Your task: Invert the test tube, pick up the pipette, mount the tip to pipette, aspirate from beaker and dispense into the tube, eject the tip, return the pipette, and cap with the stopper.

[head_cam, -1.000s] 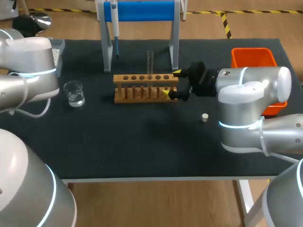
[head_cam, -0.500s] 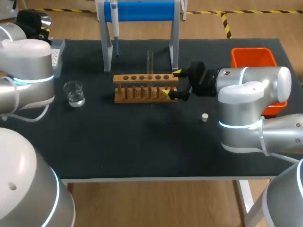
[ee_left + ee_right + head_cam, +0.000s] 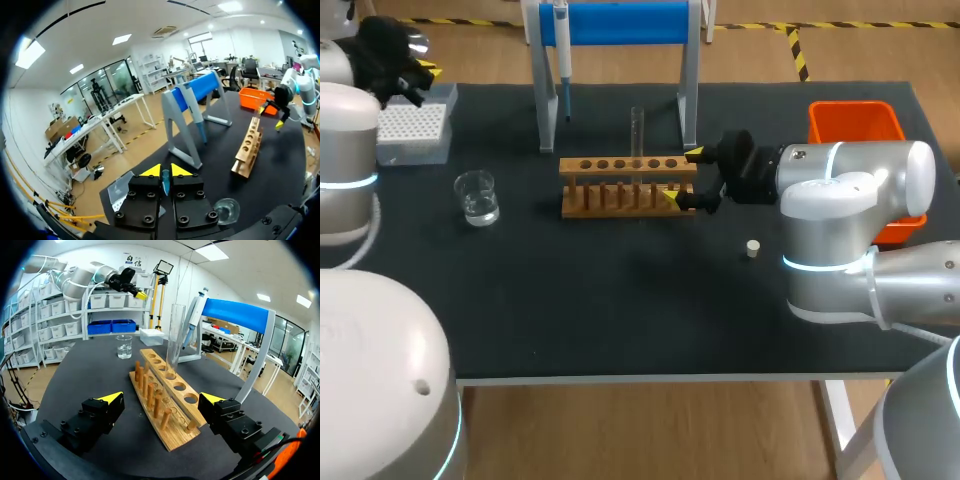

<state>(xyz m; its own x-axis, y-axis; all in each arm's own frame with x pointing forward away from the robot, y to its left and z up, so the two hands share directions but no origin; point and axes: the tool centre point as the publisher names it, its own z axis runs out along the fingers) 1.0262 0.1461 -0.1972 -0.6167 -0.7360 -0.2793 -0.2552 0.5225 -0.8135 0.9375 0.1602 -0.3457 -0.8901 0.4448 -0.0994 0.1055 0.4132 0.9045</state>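
The test tube (image 3: 637, 130) stands upright in the wooden rack (image 3: 620, 185), near the far edge of the table (image 3: 620, 300). The right gripper (image 3: 682, 177) is spread wide around the rack's right end. The left gripper (image 3: 165, 171), fingers nearly together, hovers over the far left corner.

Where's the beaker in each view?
Head view: beaker on the mat, left of the wooden rack.
Left wrist view: beaker just short of the wooden rack's near end.
Right wrist view: beaker beyond the wooden rack's far end.
Shared landmark: the wooden rack.
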